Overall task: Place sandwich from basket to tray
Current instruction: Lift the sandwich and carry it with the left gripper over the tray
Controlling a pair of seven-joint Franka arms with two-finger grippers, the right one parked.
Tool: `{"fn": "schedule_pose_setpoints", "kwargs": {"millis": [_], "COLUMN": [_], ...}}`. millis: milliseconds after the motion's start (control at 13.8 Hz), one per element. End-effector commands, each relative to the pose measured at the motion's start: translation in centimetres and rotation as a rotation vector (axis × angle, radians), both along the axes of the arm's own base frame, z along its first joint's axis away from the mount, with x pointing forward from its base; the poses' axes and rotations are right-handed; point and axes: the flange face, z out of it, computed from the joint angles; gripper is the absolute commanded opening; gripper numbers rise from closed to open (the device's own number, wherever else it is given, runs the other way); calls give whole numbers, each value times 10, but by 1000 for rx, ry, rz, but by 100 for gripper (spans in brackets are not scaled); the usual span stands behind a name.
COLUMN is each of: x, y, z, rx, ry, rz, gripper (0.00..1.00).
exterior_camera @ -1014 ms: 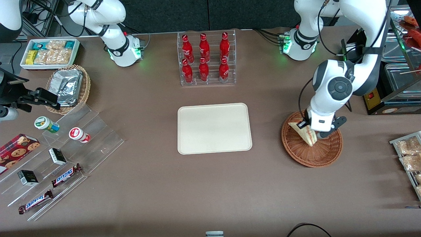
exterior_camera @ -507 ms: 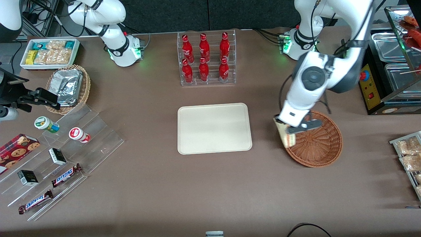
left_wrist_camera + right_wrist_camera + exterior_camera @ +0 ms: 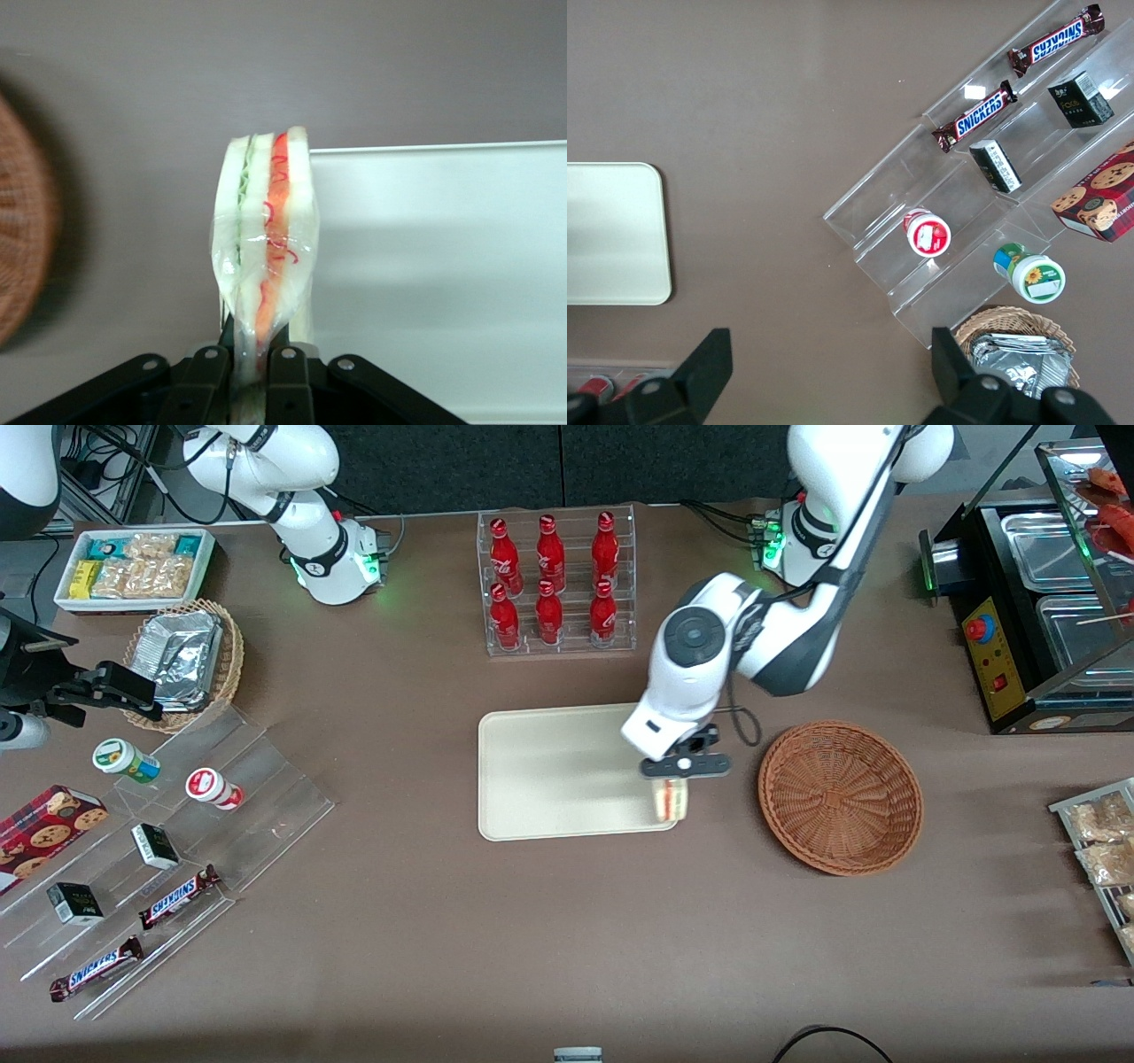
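Observation:
My gripper (image 3: 675,772) is shut on the sandwich (image 3: 670,799), a clear-wrapped wedge of pale bread with red, pink and green filling (image 3: 266,248). It hangs point-down above the tray's edge that faces the basket, at the corner nearest the front camera. The cream-white tray (image 3: 549,771) lies flat at mid-table, its rim (image 3: 443,149) showing beside the sandwich. The reddish-brown wicker basket (image 3: 840,797) sits beside the tray toward the working arm's end, with nothing in it; its rim (image 3: 22,257) shows in the left wrist view.
A clear rack of red bottles (image 3: 555,583) stands farther from the front camera than the tray. A tan basket of foil packets (image 3: 186,657), a white snack bin (image 3: 133,567) and acrylic steps with snacks (image 3: 151,850) lie toward the parked arm's end. A metal counter unit (image 3: 1045,611) flanks the basket.
My gripper has lifted the sandwich out of the basket and carried it sideways to above the tray's near corner. The basket now holds nothing.

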Motion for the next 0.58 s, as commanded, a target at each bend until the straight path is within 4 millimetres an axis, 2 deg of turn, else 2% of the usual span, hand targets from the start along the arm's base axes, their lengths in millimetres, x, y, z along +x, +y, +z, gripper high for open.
{"fn": "schedule_pose_setpoints", "kwargs": {"millis": [0, 145, 507], "x": [13, 16, -1], "y": [-61, -87, -133], "z": [-13, -25, -52], "rx": [4, 14, 16], "ry": [69, 81, 78], "rz": [5, 8, 3], "gripper": [0, 0, 0]}}
